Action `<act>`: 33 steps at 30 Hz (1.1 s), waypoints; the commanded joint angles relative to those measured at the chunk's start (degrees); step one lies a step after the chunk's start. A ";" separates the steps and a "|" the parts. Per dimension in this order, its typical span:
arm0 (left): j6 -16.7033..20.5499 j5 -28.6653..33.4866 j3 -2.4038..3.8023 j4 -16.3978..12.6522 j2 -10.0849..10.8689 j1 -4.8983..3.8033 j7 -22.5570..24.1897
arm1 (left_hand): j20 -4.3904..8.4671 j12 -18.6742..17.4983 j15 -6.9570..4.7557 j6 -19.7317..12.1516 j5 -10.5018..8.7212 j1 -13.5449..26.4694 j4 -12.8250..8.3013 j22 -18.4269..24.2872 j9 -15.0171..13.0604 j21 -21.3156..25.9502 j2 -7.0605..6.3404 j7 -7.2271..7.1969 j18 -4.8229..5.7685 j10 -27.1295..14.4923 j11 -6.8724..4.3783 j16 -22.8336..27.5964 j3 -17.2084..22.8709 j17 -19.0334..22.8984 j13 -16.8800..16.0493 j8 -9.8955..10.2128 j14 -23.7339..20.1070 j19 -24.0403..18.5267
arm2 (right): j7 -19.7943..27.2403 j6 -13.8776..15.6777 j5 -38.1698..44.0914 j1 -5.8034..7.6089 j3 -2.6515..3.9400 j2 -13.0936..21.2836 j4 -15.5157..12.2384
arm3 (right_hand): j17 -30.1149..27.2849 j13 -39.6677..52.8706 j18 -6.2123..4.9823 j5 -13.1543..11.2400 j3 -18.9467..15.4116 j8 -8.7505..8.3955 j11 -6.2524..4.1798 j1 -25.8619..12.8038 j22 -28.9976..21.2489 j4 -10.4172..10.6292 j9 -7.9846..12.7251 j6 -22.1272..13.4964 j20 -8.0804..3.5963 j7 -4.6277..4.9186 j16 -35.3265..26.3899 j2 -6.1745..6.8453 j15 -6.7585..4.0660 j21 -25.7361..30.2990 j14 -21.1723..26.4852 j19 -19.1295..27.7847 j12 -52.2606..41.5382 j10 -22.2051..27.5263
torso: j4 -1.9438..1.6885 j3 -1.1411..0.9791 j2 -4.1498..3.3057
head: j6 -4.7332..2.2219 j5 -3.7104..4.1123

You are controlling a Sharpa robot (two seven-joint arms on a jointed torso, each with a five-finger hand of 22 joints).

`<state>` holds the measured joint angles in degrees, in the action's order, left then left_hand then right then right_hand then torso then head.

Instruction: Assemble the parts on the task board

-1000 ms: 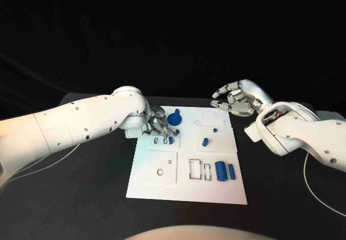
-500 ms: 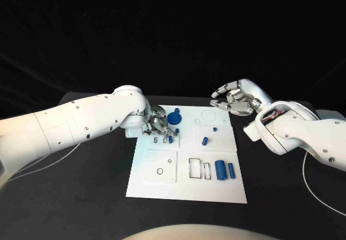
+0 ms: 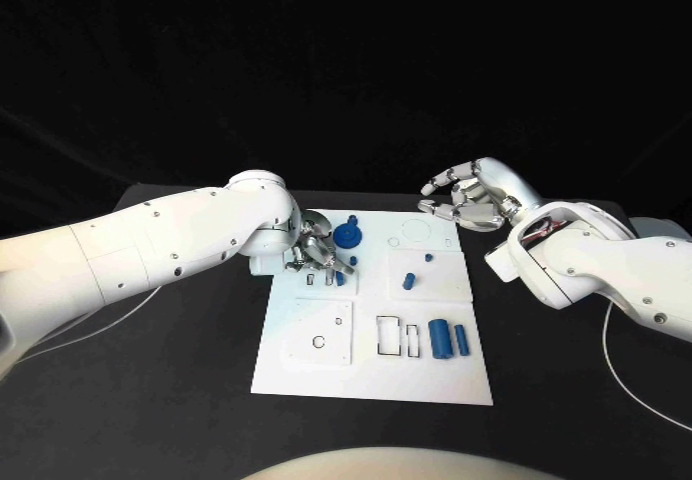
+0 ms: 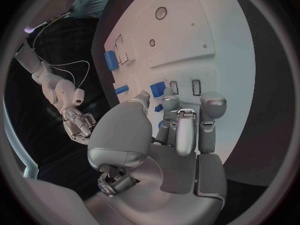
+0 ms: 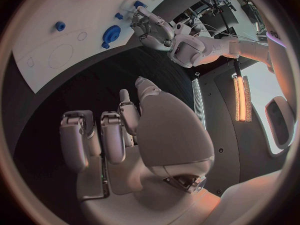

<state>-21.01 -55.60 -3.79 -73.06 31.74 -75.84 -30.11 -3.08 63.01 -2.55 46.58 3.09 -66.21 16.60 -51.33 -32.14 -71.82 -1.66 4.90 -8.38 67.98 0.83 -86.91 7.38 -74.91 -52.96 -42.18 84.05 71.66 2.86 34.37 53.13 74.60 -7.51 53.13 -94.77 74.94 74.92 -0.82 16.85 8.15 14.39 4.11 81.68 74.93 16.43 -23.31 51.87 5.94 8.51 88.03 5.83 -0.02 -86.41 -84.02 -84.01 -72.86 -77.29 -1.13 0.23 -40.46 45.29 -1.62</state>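
Note:
The white task board (image 3: 433, 375) lies in the middle of the black table. My left hand (image 3: 317, 252) is down on the board's far left part, beside two small slots (image 3: 319, 281). Thumb and a finger are poised at a small blue part (image 4: 158, 90), not yet closed on it, next to those slots. A blue gear-like part (image 3: 351, 237) stands just beyond the hand. My right hand (image 3: 472, 198) hovers past the board's far right corner, with its fingers loosely curved and nothing in them.
Two blue cylinders (image 3: 450, 340) lie side by side on the board's near right, next to rectangular recesses (image 3: 391, 336). Two smaller blue parts (image 3: 408, 280) (image 3: 427, 261) sit on the middle right panel. Black table surrounds the board.
The left hand's fingers are still at the small blue part by the slots, as they were before. The right hand has barely moved.

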 commanded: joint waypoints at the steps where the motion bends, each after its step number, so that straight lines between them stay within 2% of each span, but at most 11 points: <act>1: -1.44 0.53 -0.04 0.03 -0.19 0.00 0.00 | 0.08 0.22 -0.16 -0.42 0.03 -0.73 0.01 -0.06 -0.08 -0.41 -0.06 0.02 1.14 -0.02 -0.05 -0.39 0.52 -9.84 0.01 -0.26 4.20 0.21 | 0.30 -0.40 0.50 -0.04 0.00 -0.04 0.00 | 10.55 0.98 -0.29 0.58 0.49 0.37 -0.40 -0.27 12.40 0.11 -0.07 -0.32 -0.27 0.03 -0.43 0.45 -0.39 0.43 -4.78 -3.60 0.06 0.05 | -0.01 0.00 0.00 | 0.07 0.04; 15: -1.59 0.65 -0.12 0.19 -0.47 0.03 -0.01 | 0.12 0.36 -0.21 -0.67 0.02 -2.57 -0.02 -0.40 -0.56 -0.74 0.26 -0.04 1.17 -0.01 -0.10 -0.48 2.09 -10.01 0.02 -0.31 4.25 0.12 | 0.18 -0.58 0.49 -0.05 0.00 -0.09 -0.01 | 10.55 0.98 -0.29 0.58 0.49 0.37 -0.40 -0.27 12.40 0.11 -0.07 -0.32 -0.27 0.03 -0.43 0.45 -0.39 0.43 -4.78 -3.60 0.06 0.05 | -0.03 -0.01 -0.05 | 0.23 0.15; 20: -1.25 0.91 -0.14 0.21 -0.45 0.04 0.03 | 0.16 0.30 -0.27 -0.82 0.04 -4.15 -0.03 -0.62 -0.84 -0.96 0.48 -0.12 1.19 -0.15 -0.19 -0.51 4.15 -10.08 0.21 -0.17 4.26 0.02 | 0.12 -0.64 0.49 -0.05 0.00 -0.11 0.01 | 10.49 0.93 -0.31 0.66 0.58 0.41 -0.41 -0.28 12.37 0.11 -0.08 -0.34 -0.27 0.03 -0.47 0.47 -0.39 0.49 -4.76 -3.58 0.11 0.09 | -0.04 0.01 -0.03 | 0.26 0.15; 23: -0.85 1.31 -0.15 0.21 -0.40 0.04 0.09 | 0.27 0.16 -0.44 -0.96 0.04 -6.63 -0.27 -0.85 -1.18 -1.20 0.53 -0.32 1.20 -0.34 -0.38 -0.54 8.46 -10.15 0.48 0.06 4.28 -0.09 | 0.05 -0.72 0.49 -0.06 0.00 -0.14 0.04 | 10.49 0.93 -0.31 0.66 0.58 0.41 -0.41 -0.28 12.37 0.11 -0.08 -0.34 -0.27 0.03 -0.47 0.47 -0.39 0.49 -4.76 -3.58 0.11 0.09 | -0.01 0.00 -0.05 | 0.32 0.13; 25: -0.67 1.55 -0.15 0.21 -0.37 0.04 0.12 | 0.34 0.16 -0.52 -1.02 0.06 -7.74 -0.39 -0.94 -1.40 -1.31 0.09 -0.37 1.20 -0.37 -0.44 -0.56 11.37 -10.21 0.52 0.13 4.29 -0.15 | -0.01 -0.79 0.49 -0.06 0.00 -0.15 0.06 | 10.49 0.93 -0.31 0.66 0.58 0.41 -0.41 -0.28 12.37 0.11 -0.08 -0.34 -0.27 0.03 -0.47 0.47 -0.39 0.49 -4.76 -3.58 0.11 0.09 | 0.00 -0.01 -0.06 | 0.31 0.13; 28: -0.53 1.79 -0.15 0.18 -0.33 0.05 0.15 | 0.40 0.13 -0.56 -1.17 0.05 -8.65 -0.74 -1.13 -1.95 -1.48 -1.35 -0.40 1.23 -0.39 -0.50 -0.58 17.17 -10.27 0.67 0.09 4.31 -0.21 | -0.06 -0.89 0.49 -0.08 0.00 -0.18 0.10 | 10.43 0.92 -0.33 0.75 0.68 0.44 -0.41 -0.24 12.32 0.08 -0.08 -0.37 -0.27 0.02 -0.50 0.48 -0.40 0.57 -4.75 -3.53 0.11 0.10 | -0.01 -0.02 -0.08 | 0.39 0.10; 33: -0.49 2.25 -0.16 0.12 -0.26 0.05 0.18 | 0.43 0.07 -0.52 -1.38 0.06 -8.23 -2.11 -1.24 -2.84 -1.62 -3.41 -0.41 1.23 -0.31 -0.53 -0.60 24.08 -10.33 0.92 -0.31 4.33 -0.29 | -0.13 -1.04 0.49 -0.16 0.00 -0.21 0.16 | 10.37 0.84 -0.35 1.16 0.96 0.52 -0.42 -0.14 12.26 0.04 -0.08 -0.44 -0.28 0.02 -0.55 0.55 -0.41 0.67 -4.73 -3.48 0.18 0.17 | -0.03 -0.01 -0.04 | 0.43 0.01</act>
<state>-21.46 -54.31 -3.92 -72.86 31.53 -75.82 -30.09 -2.87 63.01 -2.76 45.11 2.75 -74.20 14.96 -52.52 -33.85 -73.16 -4.91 4.90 -7.48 67.76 0.62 -87.14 30.71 -74.93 -52.08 -42.10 83.84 71.44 2.73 34.21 53.13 74.50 -7.51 52.98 -94.62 74.92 74.92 -0.82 17.86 8.90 14.62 4.11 81.68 74.90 16.48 -23.33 51.87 5.95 8.51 87.80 5.83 -0.02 -85.95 -84.02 -84.01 -72.86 -77.29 -1.14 0.23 -40.52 45.70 -1.56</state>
